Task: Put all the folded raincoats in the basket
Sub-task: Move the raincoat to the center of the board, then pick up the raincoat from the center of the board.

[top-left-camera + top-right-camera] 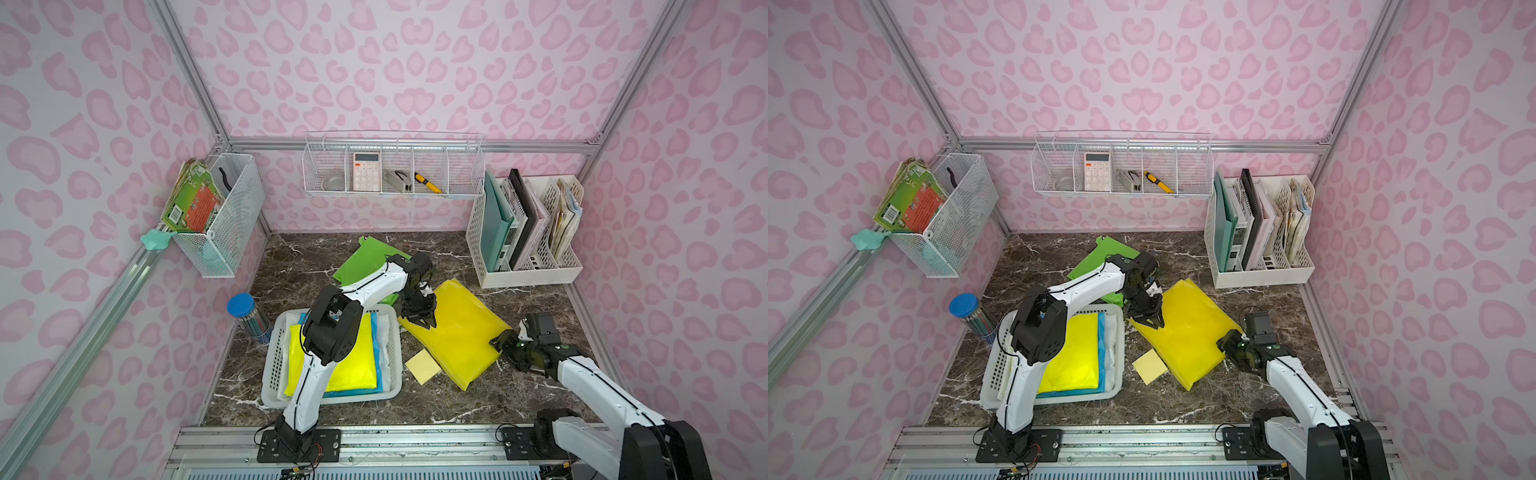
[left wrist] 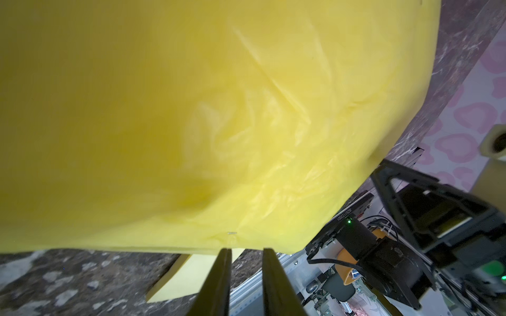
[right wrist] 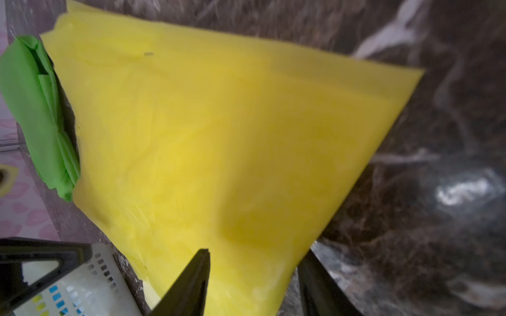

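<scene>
Though an arm (image 1: pixel 328 328) hides part of the basket (image 1: pixel 272 365), left fingers (image 2: pixel 219 281) gape narrowly — right fingers (image 3: pixel 194 284) wider — by the raincoat (image 1: pixel 461 332).

In the left wrist view the yellow raincoat (image 2: pixel 191 109) is blurring ahead of the left pincer (image 2: pixel 246 250) and running off two edges, and the frame is cutting off the fingers (image 2: pixel 219 279). In both top views the left arm (image 1: pixel 328 332) is hiding much of the basket (image 1: pixel 272 370) beside that pincer and part of the green raincoat (image 1: pixel 359 262) beyond it. At the right pincer (image 3: pixel 254 253), the raincoat's corner is overlapping the far finger (image 3: pixel 317 287); whether they are touching cannot be told.
</scene>
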Controlling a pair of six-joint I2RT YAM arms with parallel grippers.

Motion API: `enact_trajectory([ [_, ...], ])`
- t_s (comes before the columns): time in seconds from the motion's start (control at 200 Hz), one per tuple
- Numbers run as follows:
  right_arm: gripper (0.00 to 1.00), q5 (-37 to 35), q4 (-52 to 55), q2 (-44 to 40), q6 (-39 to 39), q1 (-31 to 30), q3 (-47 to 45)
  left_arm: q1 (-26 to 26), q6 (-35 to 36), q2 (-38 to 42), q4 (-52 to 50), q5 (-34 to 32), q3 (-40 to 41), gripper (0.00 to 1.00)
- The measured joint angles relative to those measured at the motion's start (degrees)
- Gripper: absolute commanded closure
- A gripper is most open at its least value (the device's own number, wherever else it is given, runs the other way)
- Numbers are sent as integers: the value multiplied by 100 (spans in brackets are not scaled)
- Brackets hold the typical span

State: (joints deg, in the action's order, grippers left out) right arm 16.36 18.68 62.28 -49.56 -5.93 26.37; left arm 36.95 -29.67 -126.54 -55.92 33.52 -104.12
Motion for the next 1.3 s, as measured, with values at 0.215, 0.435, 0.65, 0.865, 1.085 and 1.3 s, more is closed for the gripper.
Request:
enact_trajectory([
  [0.215,39,472,-105,527,761,494,262,85,2,160,9,0,-111,71],
  [0.435,37,540,-90,-114,772,522,-402,55,138,72,-157,-133,-592,73],
  [0.65,43,1150,-890,-317,612,525,-990,61,177,7,-260,-251,-518,73],
  [0.865,65,1440,-1244,-264,417,481,-1185,59,177,15,-269,-293,-538,73],
  [1.085,87,852,-588,337,710,476,-494,0,184,33,-315,-483,-717,68],
  [1.3,91,-83,-131,490,1134,588,90,-317,227,-13,-439,-555,-1161,63],
])
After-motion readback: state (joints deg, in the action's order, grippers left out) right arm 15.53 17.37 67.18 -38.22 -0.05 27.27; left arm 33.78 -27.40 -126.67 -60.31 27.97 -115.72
